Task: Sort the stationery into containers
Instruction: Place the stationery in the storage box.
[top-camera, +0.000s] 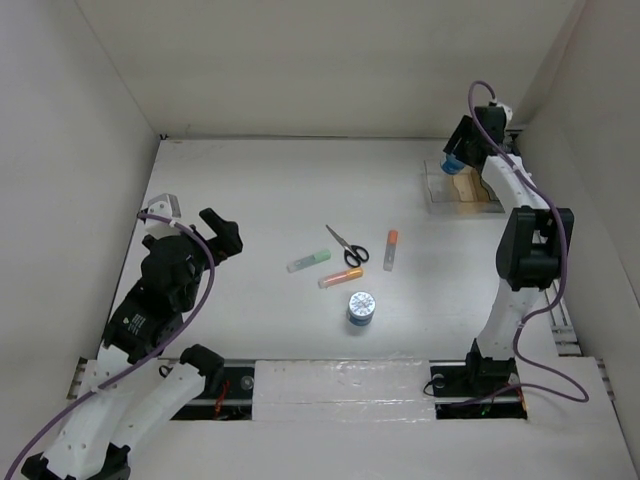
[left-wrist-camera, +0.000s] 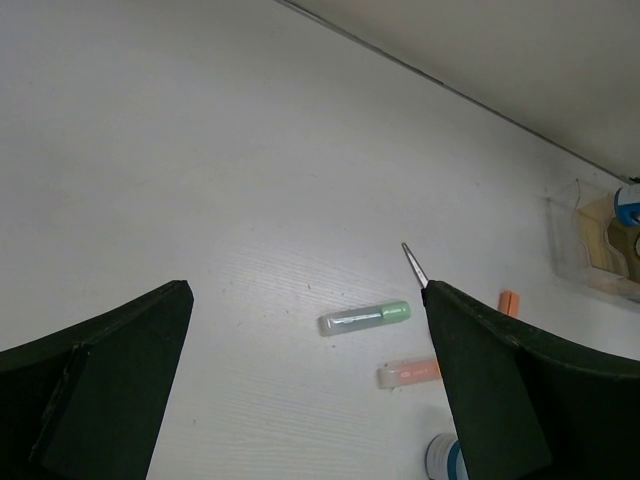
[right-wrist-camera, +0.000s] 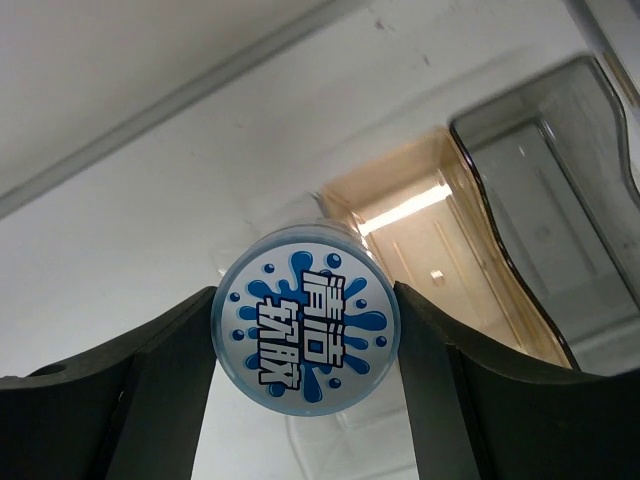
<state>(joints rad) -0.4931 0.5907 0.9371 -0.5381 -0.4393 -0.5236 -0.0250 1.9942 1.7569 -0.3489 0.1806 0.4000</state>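
Right gripper is clamping a tub above the organiser, lining up the drop; left gripper is hanging open, empty.

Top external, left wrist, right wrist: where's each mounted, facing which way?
Top external: above and behind the bases, looking down on the table; both arms show.
Left wrist: on the left gripper, facing across the table toward the organiser; own open fingers show.
Right wrist: on the right gripper, facing the organiser; fingers clamp a blue-and-white tub.
Shared: left wrist and top both see the green-ended pen.
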